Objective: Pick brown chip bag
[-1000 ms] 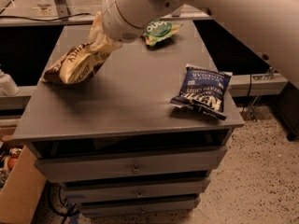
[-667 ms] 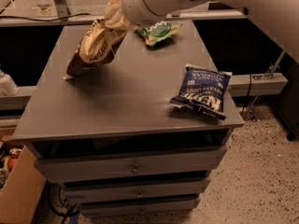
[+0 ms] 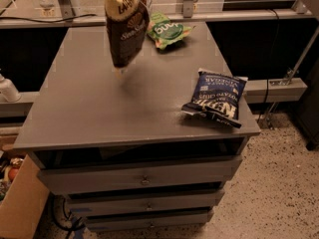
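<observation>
The brown chip bag (image 3: 125,34) hangs upright in the air above the back left of the grey table (image 3: 99,108). Its tan top runs out past the frame's top edge, its dark lower end with white "Sea Salt" lettering points down, and it casts a shadow on the tabletop. The gripper is above the top edge of the camera view, out of sight, where the top of the bag disappears.
A dark blue chip bag (image 3: 215,99) lies at the table's right front edge. A small green bag (image 3: 168,30) lies at the back, just right of the hanging bag. Drawers (image 3: 144,176) sit below the tabletop. A cardboard box (image 3: 20,203) stands at the lower left.
The brown chip bag has been lifted off the table's left side and carried up and to the right. It now hangs vertically. The arm and gripper have risen out of the frame.
</observation>
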You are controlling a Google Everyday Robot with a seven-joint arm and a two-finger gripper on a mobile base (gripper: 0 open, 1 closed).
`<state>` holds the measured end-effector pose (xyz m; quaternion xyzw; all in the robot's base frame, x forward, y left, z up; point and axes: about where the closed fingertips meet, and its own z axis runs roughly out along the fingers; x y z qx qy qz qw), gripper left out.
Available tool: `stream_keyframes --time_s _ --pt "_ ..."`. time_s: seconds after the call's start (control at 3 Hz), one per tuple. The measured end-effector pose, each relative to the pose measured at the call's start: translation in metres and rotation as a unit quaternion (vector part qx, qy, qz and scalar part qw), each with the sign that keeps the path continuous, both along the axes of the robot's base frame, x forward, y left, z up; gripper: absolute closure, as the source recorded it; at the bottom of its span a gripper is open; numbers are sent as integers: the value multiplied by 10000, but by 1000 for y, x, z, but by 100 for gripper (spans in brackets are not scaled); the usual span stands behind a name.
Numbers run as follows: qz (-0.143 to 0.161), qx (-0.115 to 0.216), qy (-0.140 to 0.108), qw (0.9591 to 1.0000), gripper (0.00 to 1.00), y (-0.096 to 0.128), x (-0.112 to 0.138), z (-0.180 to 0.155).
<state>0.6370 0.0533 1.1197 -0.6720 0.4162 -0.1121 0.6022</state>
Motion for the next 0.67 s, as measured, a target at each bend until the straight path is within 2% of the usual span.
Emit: stream_keyframes --time_s 0.33,0.67 --pt "283 163 -371 9988 100 15 8 36" --pt "285 160 -367 9988 100 15 8 36"
